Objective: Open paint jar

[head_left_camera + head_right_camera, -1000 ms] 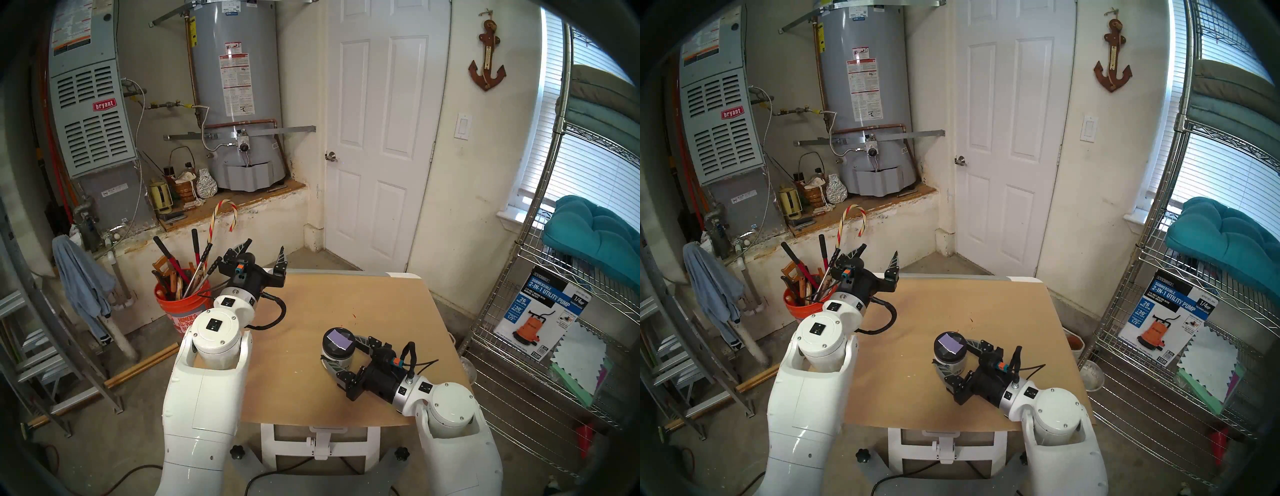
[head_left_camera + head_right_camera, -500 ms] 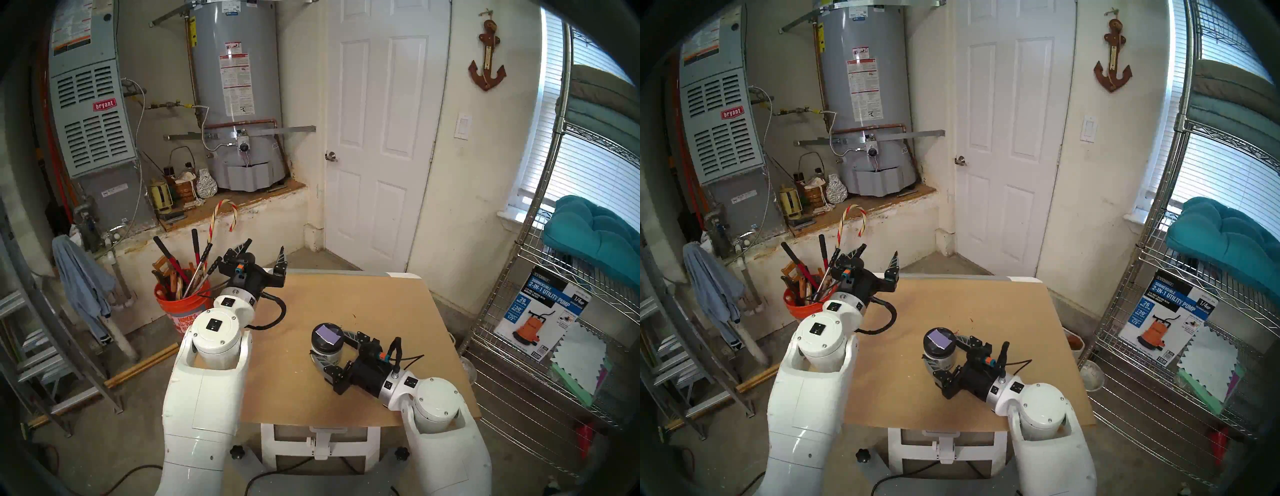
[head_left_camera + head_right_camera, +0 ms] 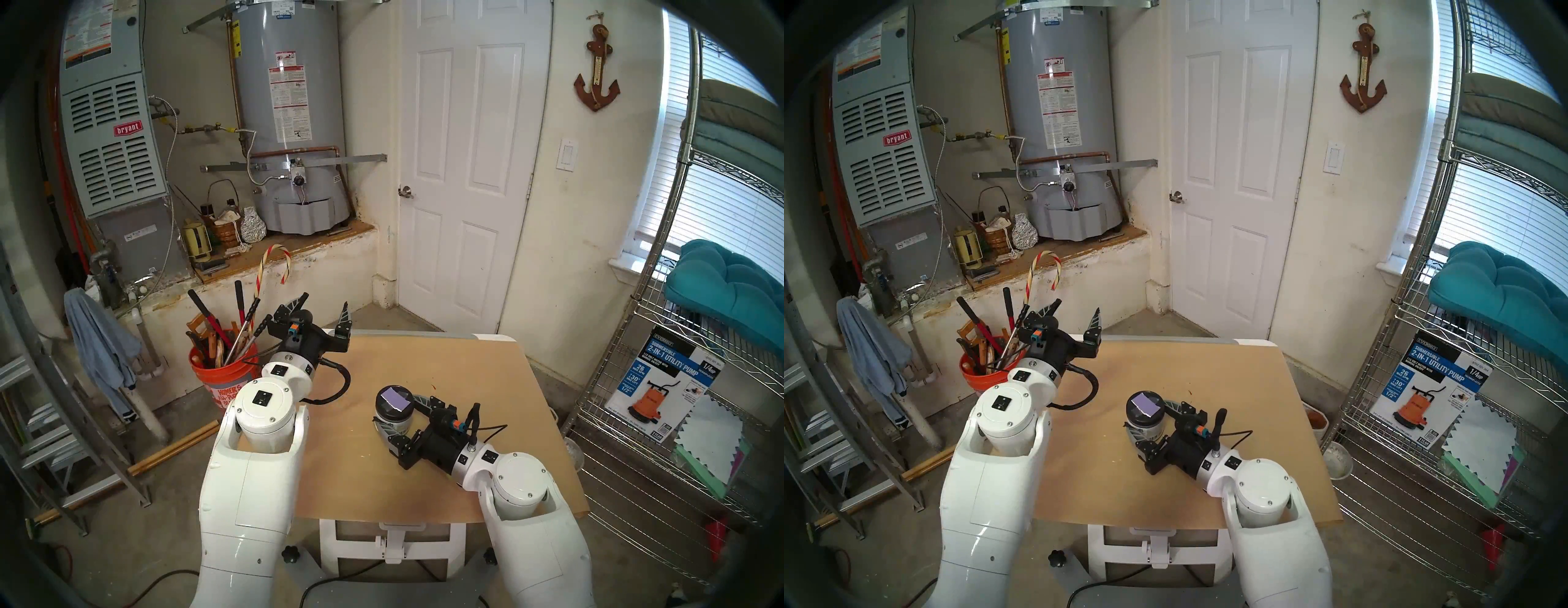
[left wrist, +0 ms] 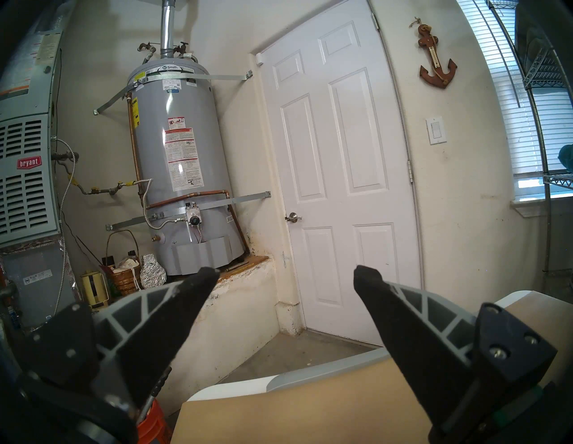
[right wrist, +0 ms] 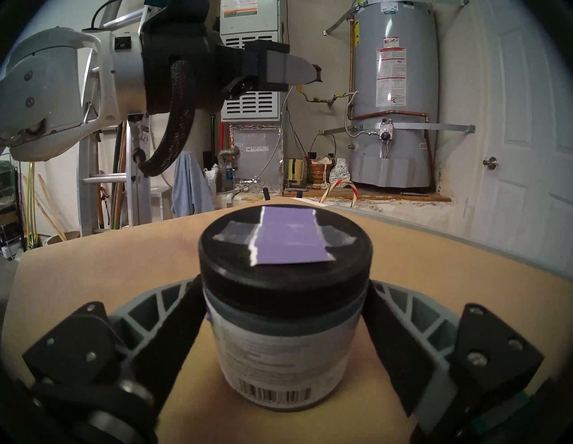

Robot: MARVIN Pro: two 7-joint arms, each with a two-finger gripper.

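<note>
A grey water heater (image 3: 292,114) is strapped in the upper left corner, beside a white panelled door (image 3: 469,170). Daylight is admitted through window blinds (image 3: 721,199) at the right. A bare concrete floor (image 3: 140,547) is noted.
</note>
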